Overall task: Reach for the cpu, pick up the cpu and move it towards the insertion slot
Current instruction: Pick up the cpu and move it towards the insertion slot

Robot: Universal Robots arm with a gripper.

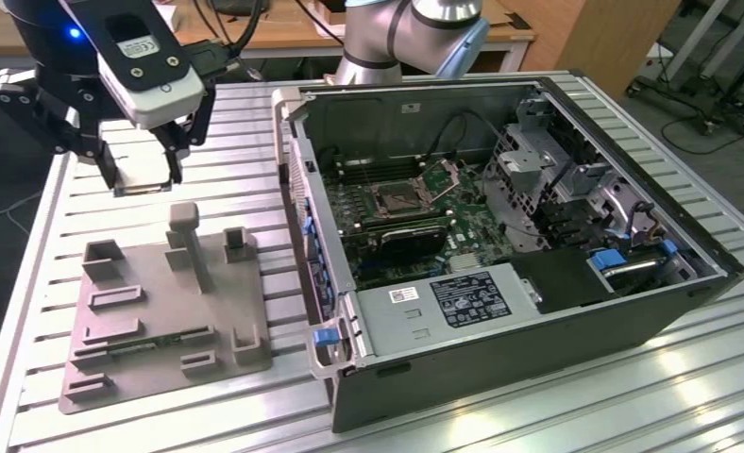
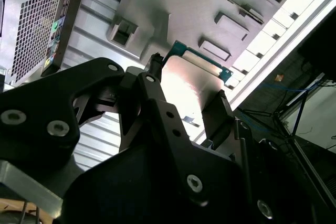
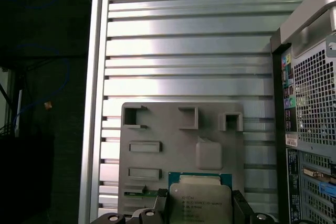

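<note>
The cpu (image 1: 144,171) is a small flat square chip, and my gripper (image 1: 142,176) is shut on its two sides. It hangs in the air above the slatted table, past the far end of the grey fixture (image 1: 158,302). In the first wrist view the cpu (image 3: 199,201) shows its silver top and green rim between the black fingers (image 3: 239,204). The second wrist view shows the cpu's (image 2: 191,85) shiny face held by the gripper (image 2: 186,97). The insertion slot (image 1: 391,198) lies inside the open computer case, its metal lid (image 1: 446,175) raised, well towards the exterior view's right of the gripper.
The open computer case (image 1: 498,311) lies on its side on the exterior view's right half of the table. The grey fixture has upright posts (image 1: 186,231) and a thin green strip (image 1: 158,342). The arm's base (image 1: 410,38) stands behind the case.
</note>
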